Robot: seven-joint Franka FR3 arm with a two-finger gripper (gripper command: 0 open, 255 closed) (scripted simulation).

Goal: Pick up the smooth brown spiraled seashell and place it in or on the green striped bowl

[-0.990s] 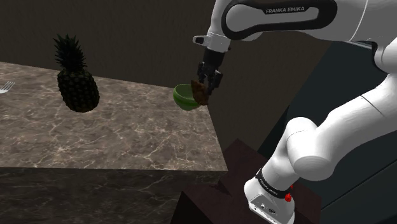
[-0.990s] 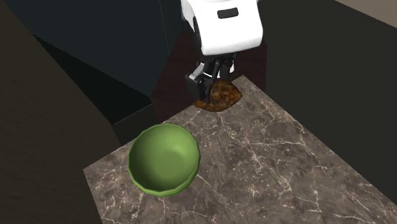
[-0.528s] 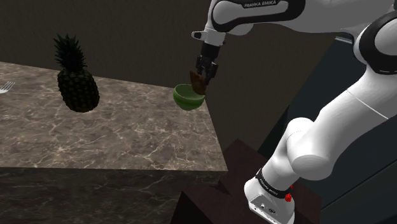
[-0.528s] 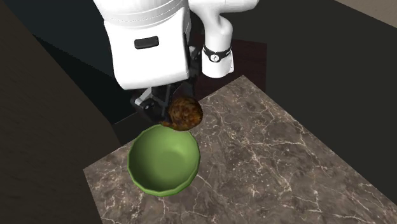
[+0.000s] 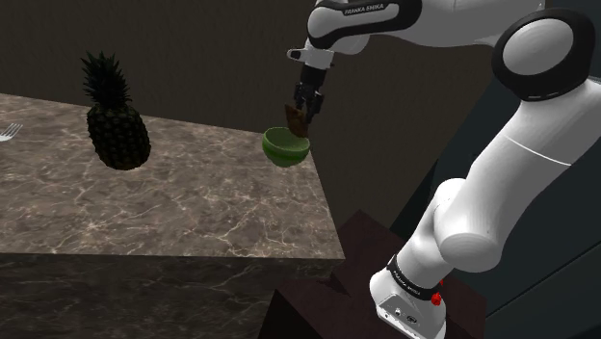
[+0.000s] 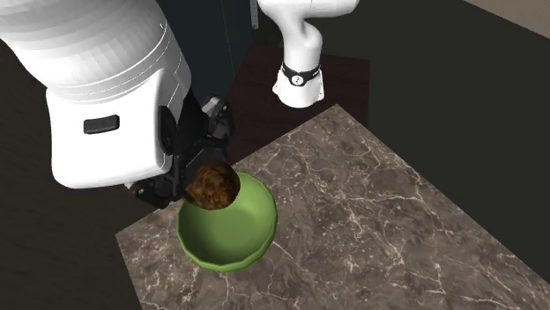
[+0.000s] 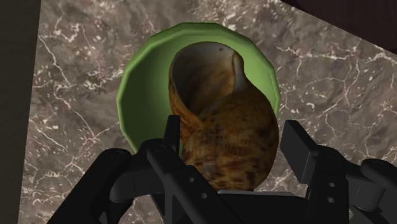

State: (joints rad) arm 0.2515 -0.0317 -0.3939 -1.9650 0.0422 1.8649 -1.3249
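A brown mottled spiral seashell [image 7: 219, 121] is clasped between my black fingers; the gripper [image 7: 232, 137] is shut on it. Straight below it lies the green bowl [image 7: 135, 83], whose rim rings the shell in the wrist view. In the shoulder view the gripper [image 5: 300, 117] holds the shell [image 5: 296, 122] just above the bowl [image 5: 285, 147], which sits at the marble counter's far corner. In the second exterior view the shell [image 6: 211, 187] hangs over the bowl [image 6: 231, 231], toward its rim nearest the arm, clear of the bowl's inside.
A pineapple [image 5: 116, 123] stands on the marble counter [image 5: 164, 207] toward the shoulder view's left. A fork's tines [image 5: 10, 131] show at the left edge. The bowl is close to the counter's edges [image 6: 145, 220]. The dark stand [image 5: 361, 279] lies below the counter's right side.
The gripper carried the shell from beside the counter's edge up and across until it hangs over the bowl. The bowl and pineapple have stayed put.
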